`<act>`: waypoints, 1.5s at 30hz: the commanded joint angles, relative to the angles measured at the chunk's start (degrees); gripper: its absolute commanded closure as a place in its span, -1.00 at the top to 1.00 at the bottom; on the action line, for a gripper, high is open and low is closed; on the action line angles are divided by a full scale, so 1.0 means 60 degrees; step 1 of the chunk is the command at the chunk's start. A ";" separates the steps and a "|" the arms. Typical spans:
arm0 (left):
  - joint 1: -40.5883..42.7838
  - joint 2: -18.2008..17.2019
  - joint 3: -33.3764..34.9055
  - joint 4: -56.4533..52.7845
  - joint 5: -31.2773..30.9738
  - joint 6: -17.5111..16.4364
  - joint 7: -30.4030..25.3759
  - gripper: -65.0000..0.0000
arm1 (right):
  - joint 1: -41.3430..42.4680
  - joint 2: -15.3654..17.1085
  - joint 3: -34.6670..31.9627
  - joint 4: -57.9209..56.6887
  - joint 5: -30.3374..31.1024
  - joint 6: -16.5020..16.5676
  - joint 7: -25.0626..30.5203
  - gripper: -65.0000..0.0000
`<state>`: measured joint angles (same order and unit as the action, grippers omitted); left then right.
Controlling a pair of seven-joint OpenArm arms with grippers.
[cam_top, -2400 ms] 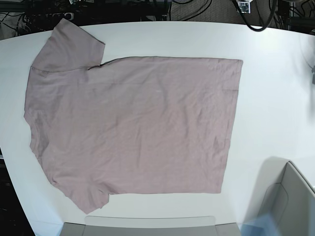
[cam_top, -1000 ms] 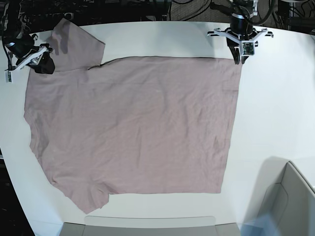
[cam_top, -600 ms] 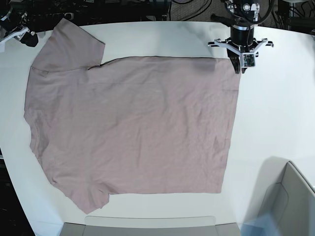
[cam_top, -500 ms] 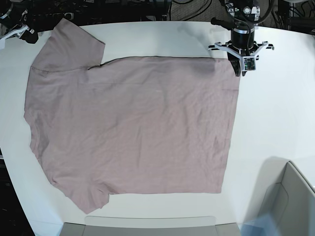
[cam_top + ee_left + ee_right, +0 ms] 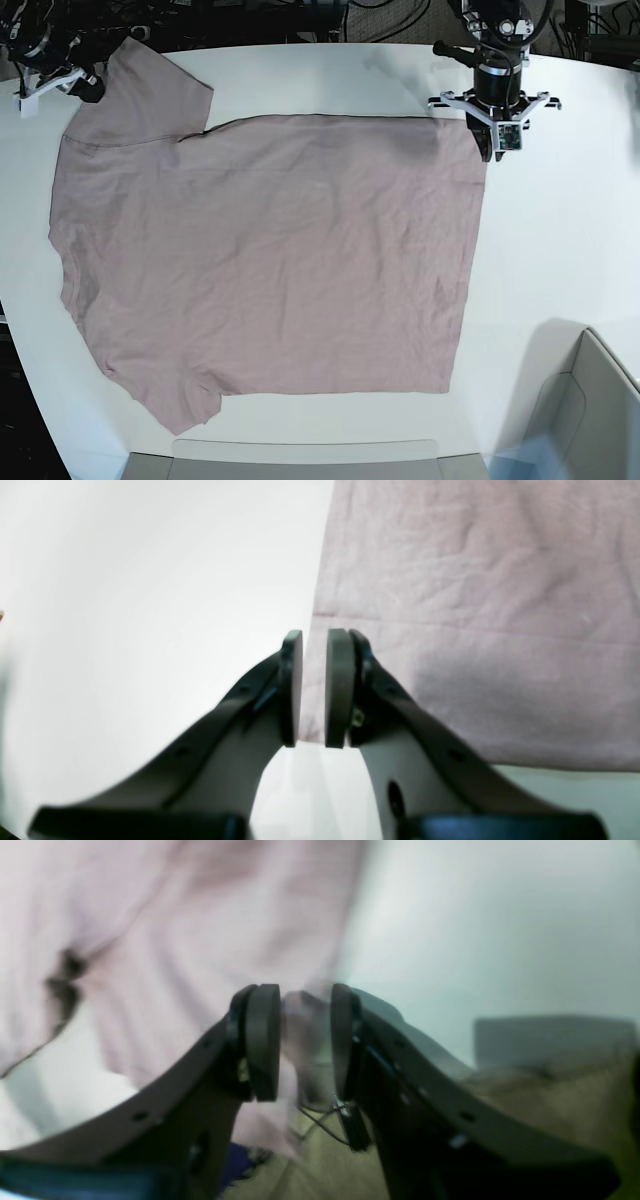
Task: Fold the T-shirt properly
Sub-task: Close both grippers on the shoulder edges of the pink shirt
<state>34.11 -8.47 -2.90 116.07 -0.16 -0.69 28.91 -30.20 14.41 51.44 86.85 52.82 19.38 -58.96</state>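
The pink-mauve T-shirt (image 5: 270, 250) lies spread flat on the white table (image 5: 560, 230), sleeves to the left and hem to the right. My left gripper (image 5: 492, 148) is at the hem's far right corner. In the left wrist view (image 5: 314, 687) its jaws are nearly together, straddling the edge of the flat shirt (image 5: 475, 605). My right gripper (image 5: 88, 85) is at the outer edge of the far sleeve. In the blurred right wrist view (image 5: 304, 1040) its jaws stand a little apart, with the shirt (image 5: 175, 915) behind and between them.
A grey open box (image 5: 590, 400) stands at the front right corner. A grey panel (image 5: 300, 462) runs along the front edge. Cables and dark gear (image 5: 250, 18) lie beyond the table's far edge. The right wrist view shows floor past the table edge.
My left gripper has crept out over the hem corner. My right gripper went off to the table's far left corner, then came back to the sleeve edge. The shirt has not moved.
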 commanded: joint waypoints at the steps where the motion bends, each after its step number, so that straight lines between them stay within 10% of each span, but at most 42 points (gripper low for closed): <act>1: 0.0037 -0.0046 -0.0067 0.0149 0.0020 0.0049 -0.0210 -0.71 | -0.0088 -0.0095 -0.0053 0.0053 -0.0122 0.0031 -0.0159 -0.44; 8: 0.0037 -0.0046 -0.0008 0.0149 -0.0214 -0.0024 0.0318 -0.62 | -0.0162 -0.0798 -0.0390 0.0053 -0.0122 0.0045 -0.0188 -0.44; 12: -0.0432 -0.0193 -0.0433 0.0149 -0.2647 -0.1050 0.1607 -0.36 | -0.0162 -0.0754 -0.0390 0.0053 -0.0107 0.0075 -0.0188 -0.44; 19: -0.1604 -0.0881 -0.2352 -0.1404 -0.6588 -0.1109 0.4230 -0.34 | -0.0176 -0.0710 -0.0332 0.0097 -0.0092 0.0089 -0.0188 -0.44; 34: -0.2029 -0.0925 -0.3290 -0.3484 -0.6837 -0.1167 0.4420 -0.34 | -0.0220 -0.0725 -0.0390 0.0082 -0.0078 0.0104 -0.0188 -0.44; 45: -0.1795 -0.1365 -0.1591 -0.3983 -0.7233 -0.1167 0.4362 -0.34 | -0.0088 -0.0637 -0.0390 0.0082 -0.0078 0.0104 -0.0188 -0.44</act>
<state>22.57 -16.60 -12.97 92.49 -44.29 -8.47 51.07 -30.20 10.11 49.06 87.37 55.55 20.86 -58.08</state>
